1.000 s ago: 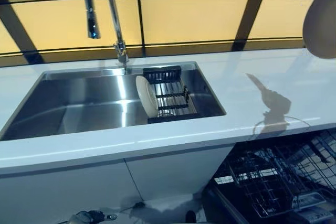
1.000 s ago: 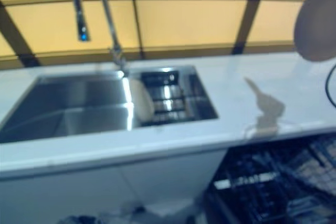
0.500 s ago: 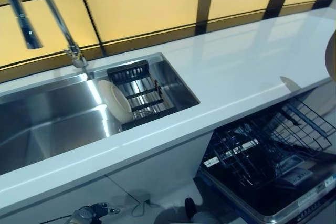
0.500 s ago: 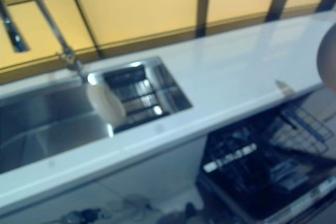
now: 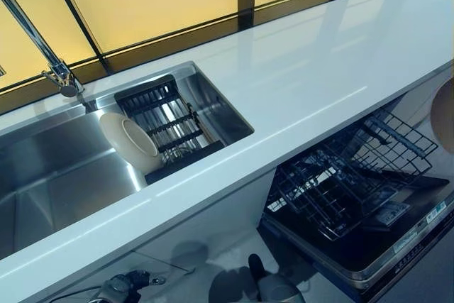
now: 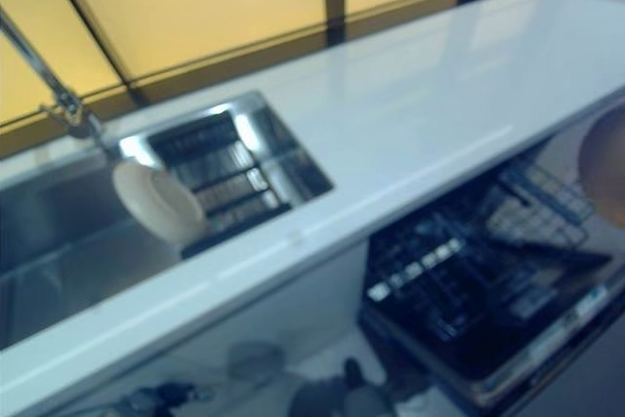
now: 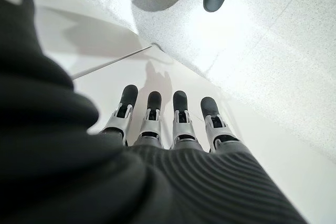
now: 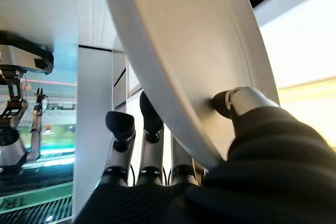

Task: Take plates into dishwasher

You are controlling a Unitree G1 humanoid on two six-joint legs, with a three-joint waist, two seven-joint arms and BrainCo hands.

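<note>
A white plate [image 8: 194,51] is pinched in my right hand [image 8: 242,102], thumb on one face and fingers [image 8: 149,124] behind the other. In the eye views only the plate's edge [image 5: 445,104] shows at the far right, below the counter's front edge and above the open dishwasher's lower rack [image 5: 347,189]. A second white plate [image 5: 128,141] stands on edge in the dark dish rack [image 5: 167,122] inside the steel sink [image 5: 64,189]. My left hand [image 7: 163,119] hangs low by the cabinet front, fingers straight and holding nothing; it also shows at the bottom as the left hand [image 5: 122,287].
The white counter [image 5: 312,62] runs from the sink to the right, above the dishwasher. The dishwasher door [image 5: 397,246] lies folded down with the wire rack pulled out over it. A chrome tap [image 5: 42,51] rises behind the sink. White cabinet fronts [image 5: 206,225] stand under the sink.
The camera has swung right and down, bringing the dishwasher into fuller view. The held plate has come down from above the counter to beside the dishwasher rack. The plate in the sink has not moved.
</note>
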